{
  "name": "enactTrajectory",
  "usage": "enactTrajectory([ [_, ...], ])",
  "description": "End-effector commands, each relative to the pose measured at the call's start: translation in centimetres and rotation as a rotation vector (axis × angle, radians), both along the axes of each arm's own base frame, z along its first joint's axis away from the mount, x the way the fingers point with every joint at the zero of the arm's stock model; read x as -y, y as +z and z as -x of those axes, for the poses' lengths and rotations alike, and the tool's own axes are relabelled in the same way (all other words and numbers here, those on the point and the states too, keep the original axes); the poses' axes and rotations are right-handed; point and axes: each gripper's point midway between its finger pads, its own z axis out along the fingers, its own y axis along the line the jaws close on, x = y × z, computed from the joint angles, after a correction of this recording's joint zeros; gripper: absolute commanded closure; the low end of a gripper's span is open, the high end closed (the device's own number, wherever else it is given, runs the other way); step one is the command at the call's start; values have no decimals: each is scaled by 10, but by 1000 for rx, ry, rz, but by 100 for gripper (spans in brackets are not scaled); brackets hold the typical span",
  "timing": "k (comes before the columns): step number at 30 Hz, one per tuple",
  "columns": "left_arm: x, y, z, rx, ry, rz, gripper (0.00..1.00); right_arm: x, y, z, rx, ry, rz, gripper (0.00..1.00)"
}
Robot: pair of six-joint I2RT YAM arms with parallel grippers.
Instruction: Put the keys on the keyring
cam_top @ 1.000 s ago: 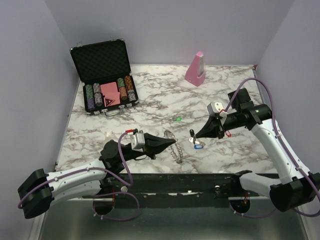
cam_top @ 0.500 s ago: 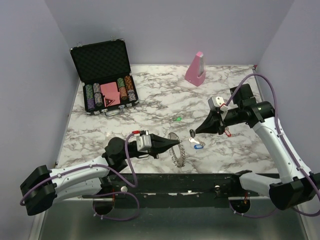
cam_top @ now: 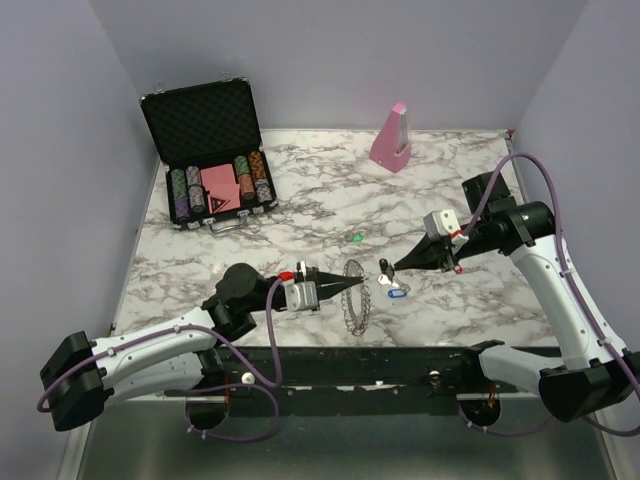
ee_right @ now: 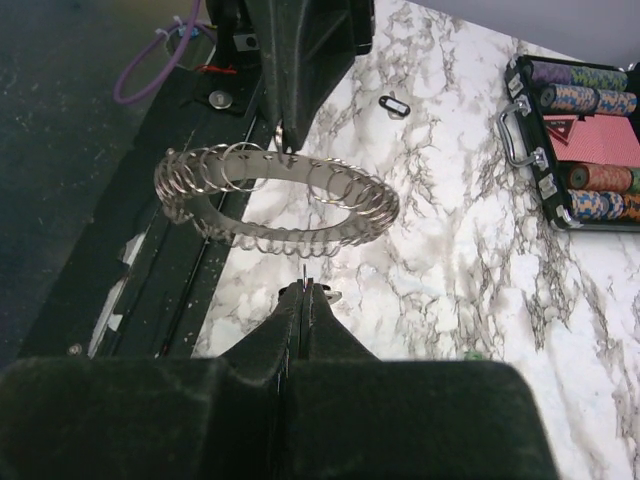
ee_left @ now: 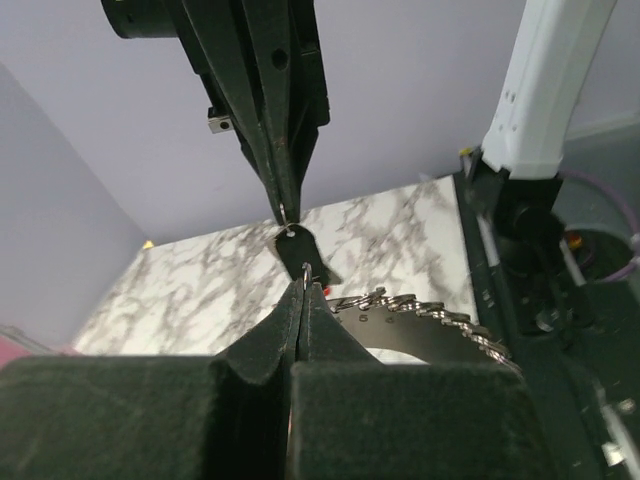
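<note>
- The left fingers [ee_left: 303,290] are pressed together on a small loop at the rim of the keyring [ee_left: 430,322], which is held up off the counter [cam_top: 300,200].
- The right fingers [ee_left: 286,205] are likewise pressed together. The black key [ee_left: 300,252] is pinched by its top end and hangs just beside the left fingertips and the ring's rim.
- The step in hand is judged to be threading this key onto a loop. No key is seen on the ring yet.
- The next move calls for the key's hole to be lined up with one loop and eased over it, while the ring is kept steady.
- One keyring and one held key are counted.
- On the counter, a blue key [cam_top: 397,292] lies just under the right fingertips, and a red key [cam_top: 455,268] lies beside the right fingers.
- A green key [cam_top: 357,238] lies beyond the ring, and a dark key [ee_right: 393,104] lies past the left fingers.
- Five keys are thus counted, though the small ones are not clear.
- One chip case [cam_top: 212,150] and one pink block [cam_top: 392,136] stand well apart.
</note>
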Motion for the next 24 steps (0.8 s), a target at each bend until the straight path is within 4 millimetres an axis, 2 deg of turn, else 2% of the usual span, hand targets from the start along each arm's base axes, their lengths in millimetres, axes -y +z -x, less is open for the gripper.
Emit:
enactTrajectory([
  [1,-1,3,-10,214,49,-104,100,8,-11,17,13,31,28,100],
  [7,-4,8,-29,288,139,-179,100,6,-13,11,-7,33,33,100],
  [12,1,18,-46,129,213,-190,100,6,-13,3,-38,15,61,99],
  [18,3,23,-41,20,192,-154,100,9,-7,-9,-42,-30,117,100],
  [24,9,17,-32,-145,136,-129,100,8,-3,-14,-68,-39,106,99],
])
